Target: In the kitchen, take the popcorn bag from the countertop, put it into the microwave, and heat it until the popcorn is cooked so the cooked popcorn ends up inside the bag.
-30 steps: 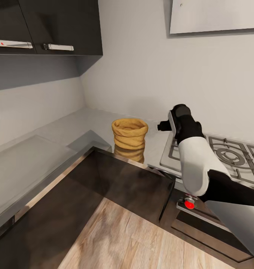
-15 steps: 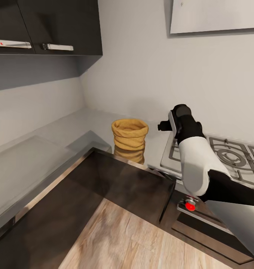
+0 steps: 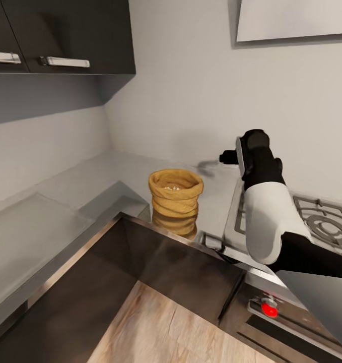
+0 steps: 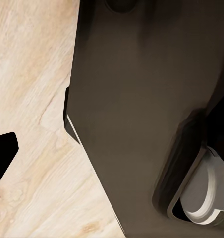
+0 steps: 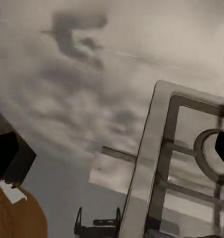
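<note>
The popcorn bag, a squat golden-brown sack with a rolled rim, stands upright on the steel countertop near its inner corner. Tiny whitish popcorn lies inside it. My right gripper hovers over the countertop to the right of the bag and beyond it, apart from the sack. In the right wrist view this gripper is open, with a brown edge of the bag beside one finger. The left gripper's dark finger hangs over the wood floor. The microwave is out of view.
A gas hob with grey grates adjoins the countertop on the right, above an oven front with a red knob. Dark wall cabinets hang at the upper left. A hood sits at the upper right.
The whole picture has shifted, so the camera has moved closer and now looks down into the bag. My right arm keeps about the same place beside the bag.
</note>
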Robot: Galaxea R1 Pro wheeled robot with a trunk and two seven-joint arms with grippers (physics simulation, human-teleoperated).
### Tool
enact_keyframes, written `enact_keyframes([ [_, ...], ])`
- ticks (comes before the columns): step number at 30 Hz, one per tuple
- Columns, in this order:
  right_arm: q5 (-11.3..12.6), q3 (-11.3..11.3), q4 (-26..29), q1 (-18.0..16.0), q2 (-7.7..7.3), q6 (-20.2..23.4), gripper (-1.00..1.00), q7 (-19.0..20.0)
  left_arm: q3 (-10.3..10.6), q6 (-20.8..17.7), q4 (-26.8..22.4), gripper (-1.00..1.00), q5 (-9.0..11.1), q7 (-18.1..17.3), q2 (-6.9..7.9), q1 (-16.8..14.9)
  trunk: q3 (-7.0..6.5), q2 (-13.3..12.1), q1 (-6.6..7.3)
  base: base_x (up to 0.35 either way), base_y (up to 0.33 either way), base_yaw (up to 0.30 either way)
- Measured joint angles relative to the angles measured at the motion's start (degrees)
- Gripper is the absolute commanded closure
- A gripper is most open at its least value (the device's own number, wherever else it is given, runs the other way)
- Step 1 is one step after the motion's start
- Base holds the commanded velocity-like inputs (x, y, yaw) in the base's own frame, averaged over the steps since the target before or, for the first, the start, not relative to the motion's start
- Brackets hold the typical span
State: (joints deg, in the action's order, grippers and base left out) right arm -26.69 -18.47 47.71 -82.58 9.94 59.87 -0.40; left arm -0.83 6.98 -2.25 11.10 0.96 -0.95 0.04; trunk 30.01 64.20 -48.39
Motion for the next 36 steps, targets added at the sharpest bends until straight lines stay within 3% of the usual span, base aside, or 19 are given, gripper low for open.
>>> enact_keyframes([
  [16, 0.1, 0.1, 1.0, 0.0, 0.00, 0.0, -1.00, 0.1, 0.0, 0.0, 0.0, -1.00, 0.1, 0.0, 0.00, 0.0, 0.01, 0.0, -0.01, 0.004, 0.000, 0.246],
  [20, -0.1, 0.2, 0.4, 0.0, 0.00, 0.0, -1.00, -0.2, 0.0, 0.1, 0.0, -1.00, 0.1, 0.0, 0.00, 0.0, 0.00, 0.0, -0.01, 0.000, 0.000, 0.056],
  [29, -0.7, 0.2, -7.1, 1.3, -0.01, 0.0, -1.00, -0.5, -0.1, 0.1, 0.0, -1.00, 0.1, 0.0, -0.02, 0.0, 0.01, 0.0, -0.01, 0.000, 0.000, 0.003],
  [36, -0.3, 0.2, -7.8, 1.3, -0.01, 0.0, -1.00, -0.4, -0.1, 0.1, 0.0, -1.00, 0.1, 0.0, 0.00, 0.0, 0.00, 0.0, -0.01, 0.000, 0.000, 0.000],
])
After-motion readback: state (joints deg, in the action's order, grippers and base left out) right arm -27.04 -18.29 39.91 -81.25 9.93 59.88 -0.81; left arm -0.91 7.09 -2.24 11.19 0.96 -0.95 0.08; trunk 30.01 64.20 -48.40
